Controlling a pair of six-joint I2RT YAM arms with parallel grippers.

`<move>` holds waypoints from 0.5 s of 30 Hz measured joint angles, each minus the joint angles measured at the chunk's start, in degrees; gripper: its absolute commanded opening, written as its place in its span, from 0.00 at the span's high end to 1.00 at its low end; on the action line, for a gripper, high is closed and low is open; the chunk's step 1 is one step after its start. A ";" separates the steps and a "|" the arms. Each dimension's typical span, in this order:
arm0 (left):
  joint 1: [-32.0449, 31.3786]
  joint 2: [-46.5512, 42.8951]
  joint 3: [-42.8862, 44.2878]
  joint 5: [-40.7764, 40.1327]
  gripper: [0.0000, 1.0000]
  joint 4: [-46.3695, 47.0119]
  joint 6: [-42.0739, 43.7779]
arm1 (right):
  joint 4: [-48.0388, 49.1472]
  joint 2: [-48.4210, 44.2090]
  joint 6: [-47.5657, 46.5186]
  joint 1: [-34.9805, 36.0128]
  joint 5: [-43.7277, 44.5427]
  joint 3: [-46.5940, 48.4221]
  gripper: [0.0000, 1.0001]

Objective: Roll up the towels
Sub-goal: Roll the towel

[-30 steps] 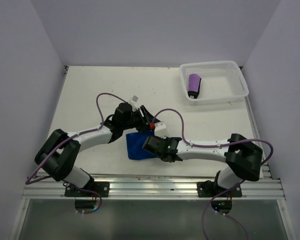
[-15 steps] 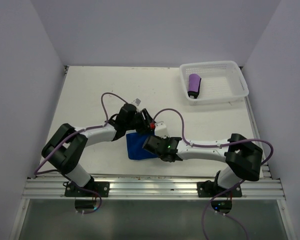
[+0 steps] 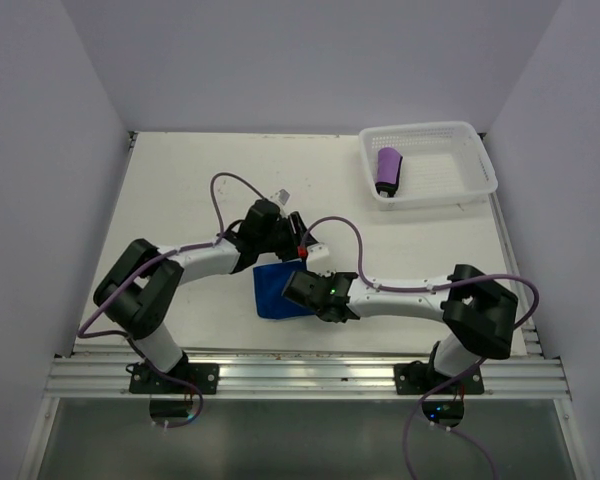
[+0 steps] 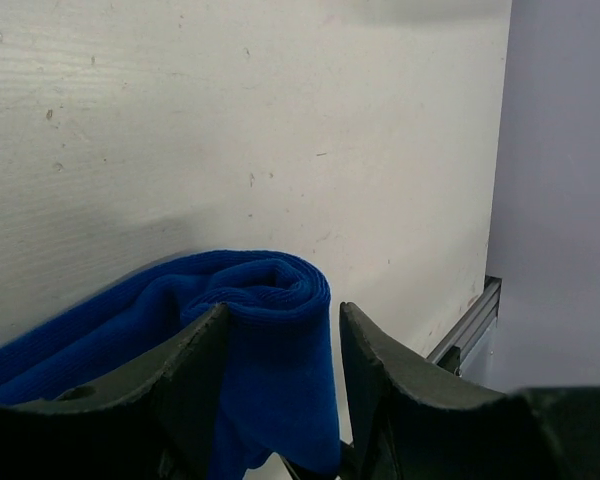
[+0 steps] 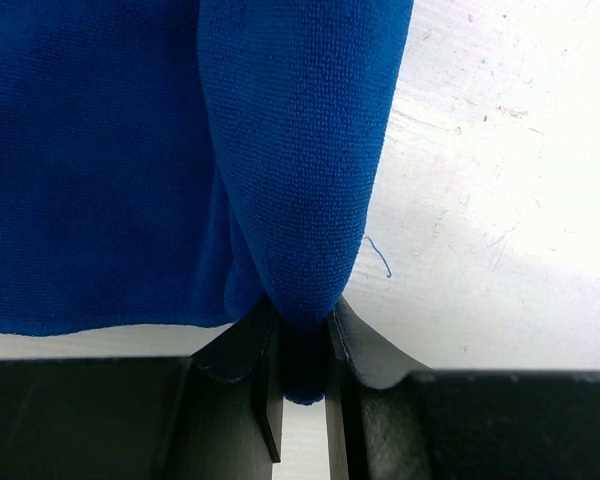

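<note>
Top external view shows the blue towel (image 3: pixel 272 296) lying on the white table (image 3: pixel 180 180) near its front edge, between the two arms, while the purple towel (image 3: pixel 388 168) sits rolled up in the left part of the white mesh basket (image 3: pixel 420 129) at the far right corner, well apart from both grippers. The left gripper (image 3: pixel 298 243) hangs over the far edge of the blue cloth and the right gripper (image 3: pixel 300 287) meets its right side. In the left wrist view the blue towel (image 4: pixel 270 300) has a rolled-over fold that lies between the two black fingers (image 4: pixel 195 375); the left gripper (image 4: pixel 282 320) has its jaws spread, straddling that roll, the one finger against the cloth and the other just beside it with a thin gap, so the roll is not clamped. In the right wrist view the right gripper (image 5: pixel 302 335) has its jaws clenched on a narrow hanging fold of the blue towel (image 5: pixel 290 150), the cloth pinched tight between the fingertips and widening above them over the bare table
</note>
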 measured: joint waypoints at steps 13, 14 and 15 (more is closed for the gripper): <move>-0.39 1.18 -0.42 -0.07 0.96 0.44 1.79 | -2.25 1.36 0.44 0.00 0.22 2.01 1.00; -0.42 1.33 -0.42 -0.02 1.00 0.55 2.08 | -2.64 1.49 0.46 0.00 0.26 2.29 1.00; -0.42 1.51 -0.42 -0.04 1.00 0.61 2.19 | -3.06 1.66 0.57 0.00 0.35 2.69 1.00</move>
